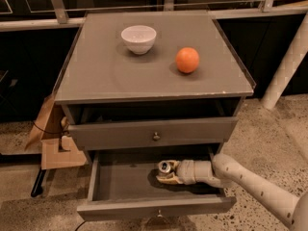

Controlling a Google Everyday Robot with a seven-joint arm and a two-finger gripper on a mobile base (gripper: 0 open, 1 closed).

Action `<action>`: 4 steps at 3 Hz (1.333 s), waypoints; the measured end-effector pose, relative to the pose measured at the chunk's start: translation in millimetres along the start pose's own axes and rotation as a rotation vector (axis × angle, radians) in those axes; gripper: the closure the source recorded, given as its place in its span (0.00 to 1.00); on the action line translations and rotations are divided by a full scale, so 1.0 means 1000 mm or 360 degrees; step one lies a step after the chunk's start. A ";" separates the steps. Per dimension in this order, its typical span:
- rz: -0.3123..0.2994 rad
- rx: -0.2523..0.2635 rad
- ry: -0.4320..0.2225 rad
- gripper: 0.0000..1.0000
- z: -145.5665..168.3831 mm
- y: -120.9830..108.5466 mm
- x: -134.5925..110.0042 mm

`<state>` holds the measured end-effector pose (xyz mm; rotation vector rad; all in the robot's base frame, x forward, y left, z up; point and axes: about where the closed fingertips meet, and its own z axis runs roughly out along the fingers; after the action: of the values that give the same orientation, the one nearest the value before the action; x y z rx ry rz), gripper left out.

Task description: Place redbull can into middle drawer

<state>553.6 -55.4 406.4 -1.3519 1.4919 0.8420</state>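
Note:
The middle drawer is pulled out, the lower of the two grey knobbed drawers. My gripper reaches into it from the right, low over the drawer floor. It is opening around the redbull can, whose shiny metal top faces the camera; most of the can's body is hidden by the fingers. I cannot tell whether the can rests on the drawer floor or hangs just above it.
A white bowl and an orange sit on the cabinet top. The upper drawer is shut. Cardboard lies on the floor to the left. A white post stands at the right.

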 end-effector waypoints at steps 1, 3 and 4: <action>0.0000 0.0000 0.0000 0.58 0.000 0.000 0.000; 0.0000 0.0000 0.0000 0.11 0.000 0.000 0.000; 0.0000 0.0000 0.0000 0.00 0.000 0.000 0.000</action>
<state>553.6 -55.2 406.3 -1.3520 1.4918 0.8423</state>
